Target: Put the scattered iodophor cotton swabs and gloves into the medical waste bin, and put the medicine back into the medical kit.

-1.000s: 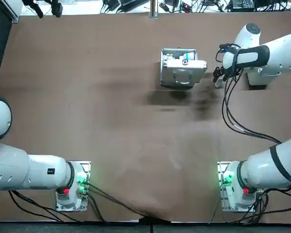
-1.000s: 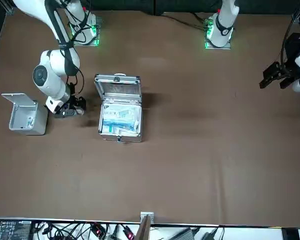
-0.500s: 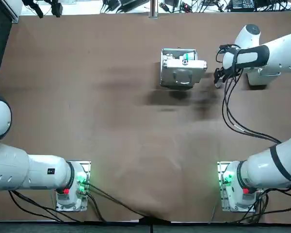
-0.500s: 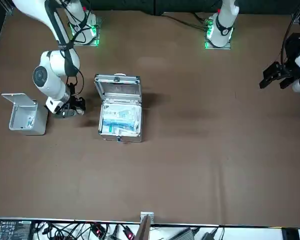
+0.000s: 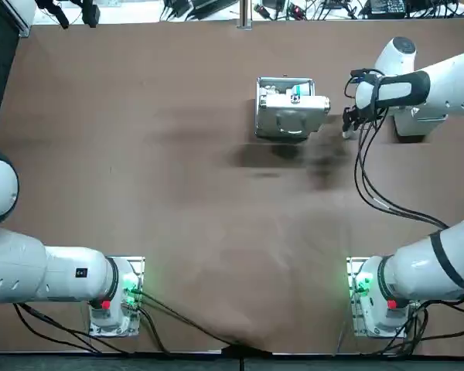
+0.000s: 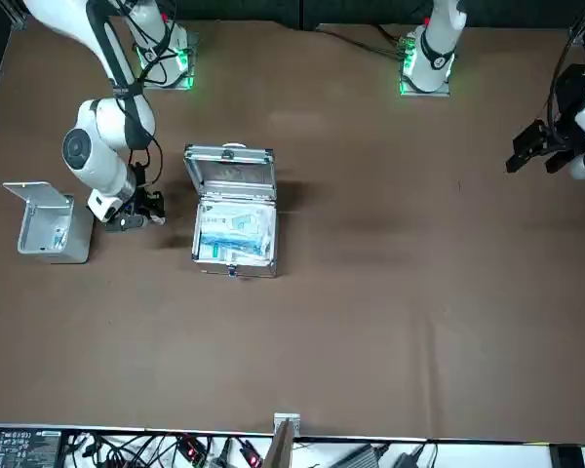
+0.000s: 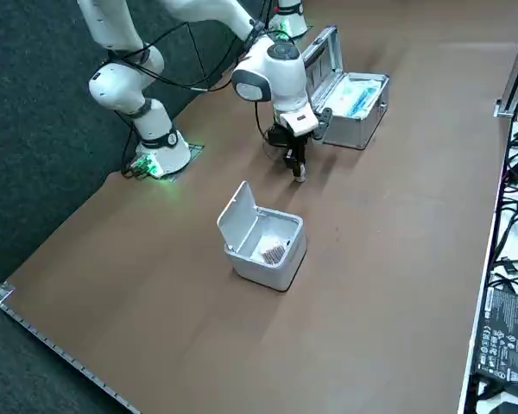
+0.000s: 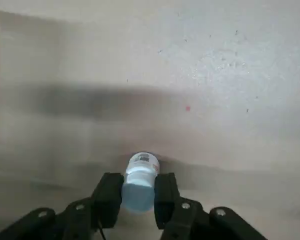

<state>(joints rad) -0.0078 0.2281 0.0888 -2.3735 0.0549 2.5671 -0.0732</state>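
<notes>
Upper right in the top view, the right gripper (image 5: 346, 127) clamped the bottle (image 8: 139, 175) at its cap end; likely light, stiff, slippery

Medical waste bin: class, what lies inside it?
With the lid up, a brownish clump shows inside the bin; its walls cover the rest. The right claw, between bin and medical kit, is shut on a bottle.
</notes>
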